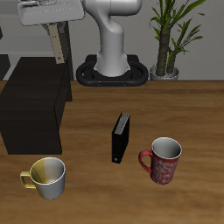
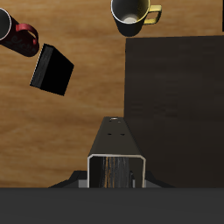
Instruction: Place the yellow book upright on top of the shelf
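My gripper (image 1: 56,31) is shut on the yellow book (image 1: 58,45), a thin tan book that hangs upright below the fingers, high above the far end of the shelf (image 1: 31,103). The shelf is a large matte-black box with a flat top. In the wrist view the book (image 2: 115,156) points down from the gripper, over the line where the shelf's top (image 2: 175,105) meets the wooden table. The fingers themselves are partly visible in that view.
A black book (image 1: 120,137) stands upright mid-table, also in the wrist view (image 2: 52,70). A red mug (image 1: 163,160) stands beside it. A yellow-and-white mug (image 1: 48,178) stands near the front edge by the shelf. The robot base (image 1: 112,61) and a potted plant (image 1: 171,39) are behind.
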